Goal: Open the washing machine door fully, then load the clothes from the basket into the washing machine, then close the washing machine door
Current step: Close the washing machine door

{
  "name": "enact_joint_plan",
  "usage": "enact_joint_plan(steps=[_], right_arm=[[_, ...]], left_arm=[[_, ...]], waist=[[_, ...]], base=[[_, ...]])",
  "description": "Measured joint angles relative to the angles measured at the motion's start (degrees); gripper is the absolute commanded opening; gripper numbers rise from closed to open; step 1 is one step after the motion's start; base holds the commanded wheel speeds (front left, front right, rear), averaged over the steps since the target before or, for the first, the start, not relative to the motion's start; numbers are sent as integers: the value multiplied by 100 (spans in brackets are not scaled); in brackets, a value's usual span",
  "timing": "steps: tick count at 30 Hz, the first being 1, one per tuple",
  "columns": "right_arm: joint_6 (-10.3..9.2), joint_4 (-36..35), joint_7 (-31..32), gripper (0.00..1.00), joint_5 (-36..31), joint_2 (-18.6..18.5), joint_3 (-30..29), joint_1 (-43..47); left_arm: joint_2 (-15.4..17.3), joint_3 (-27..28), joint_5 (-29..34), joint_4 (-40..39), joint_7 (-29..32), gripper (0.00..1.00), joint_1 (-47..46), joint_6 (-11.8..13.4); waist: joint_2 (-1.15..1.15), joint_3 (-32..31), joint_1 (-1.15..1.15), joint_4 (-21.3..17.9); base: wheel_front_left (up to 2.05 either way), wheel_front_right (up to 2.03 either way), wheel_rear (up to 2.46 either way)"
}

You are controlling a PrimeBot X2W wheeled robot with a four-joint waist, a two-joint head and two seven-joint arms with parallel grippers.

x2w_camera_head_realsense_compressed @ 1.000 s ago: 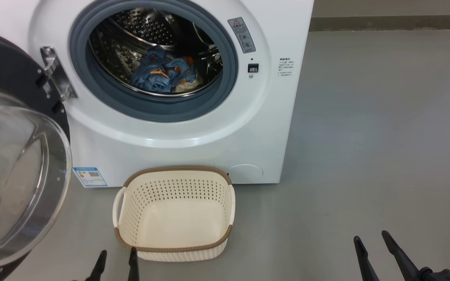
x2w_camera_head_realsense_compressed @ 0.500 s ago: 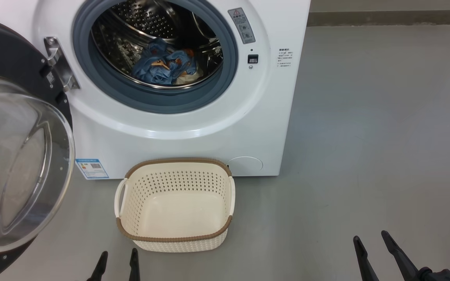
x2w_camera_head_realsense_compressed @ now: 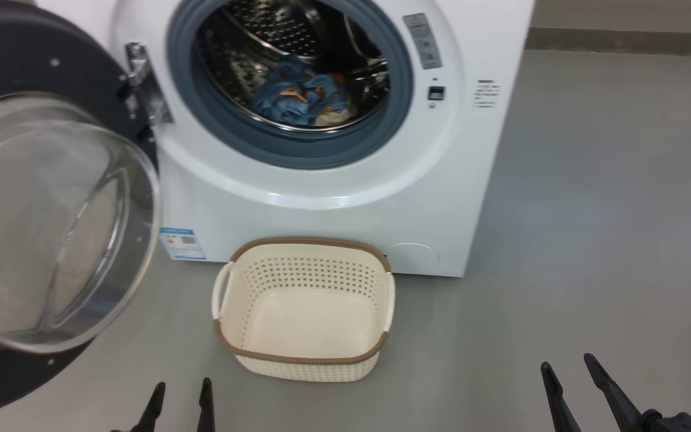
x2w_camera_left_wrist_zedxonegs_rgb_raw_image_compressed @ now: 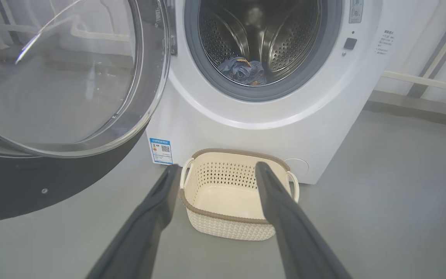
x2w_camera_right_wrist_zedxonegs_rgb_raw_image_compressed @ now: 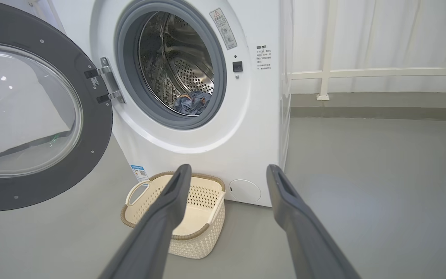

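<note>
The white washing machine [x2w_camera_head_realsense_compressed: 345,204] stands ahead with its black door [x2w_camera_head_realsense_compressed: 51,204] swung wide to the left on a metal hinge [x2w_camera_head_realsense_compressed: 144,90]. The clothes [x2w_camera_head_realsense_compressed: 300,99], a blue, orange and cream bundle, lie in the steel drum; the same clothes [x2w_camera_left_wrist_zedxonegs_rgb_raw_image_compressed: 242,69] show in the left wrist view and the clothes [x2w_camera_right_wrist_zedxonegs_rgb_raw_image_compressed: 192,102] in the right wrist view. An empty cream basket [x2w_camera_head_realsense_compressed: 303,312] sits on the floor before the machine. My left gripper [x2w_camera_head_realsense_compressed: 180,396] is open, low and just left of the basket. My right gripper [x2w_camera_head_realsense_compressed: 570,375] is open over bare floor, far to the basket's right.
Grey floor [x2w_camera_head_realsense_compressed: 591,210] spreads to the right of the machine. A white rail [x2w_camera_right_wrist_zedxonegs_rgb_raw_image_compressed: 362,73] and pale curtain line the wall behind. The open door's glass bowl [x2w_camera_head_realsense_compressed: 39,222] bulges out over the floor at the left.
The whole head view has shifted: machine and basket now sit further right in the picture, so the camera has turned left. Both grippers keep their places and stay open.
</note>
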Motion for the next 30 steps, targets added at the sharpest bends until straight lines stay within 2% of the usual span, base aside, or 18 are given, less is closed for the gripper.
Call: enact_joint_plan(steps=[6,14,19,25,30], right_arm=[[0,8,0,100,0,-93,220,-222],[0,53,0,100,0,-188,492,-369],[0,177,0,100,19,-417,992,-968],[0,370,0,100,144,-564,1445,-1403],[0,445,0,100,227,-615,1495,-1441]], left_arm=[[0,98,4,-110,1,100,1,35],[1,213,-10,-341,1,100,69,85],[5,416,-182,-686,0,100,240,337],[7,559,-285,-973,0,100,460,537],[5,556,-312,-1082,0,100,483,589]], waist=[[0,-31,0,536],[0,-89,0,1470],[0,-40,0,1996],[0,123,0,2332],[0,234,0,2420]], base=[[0,0,0],[0,0,0],[0,0,0],[0,0,0],[-4,-4,-4]])
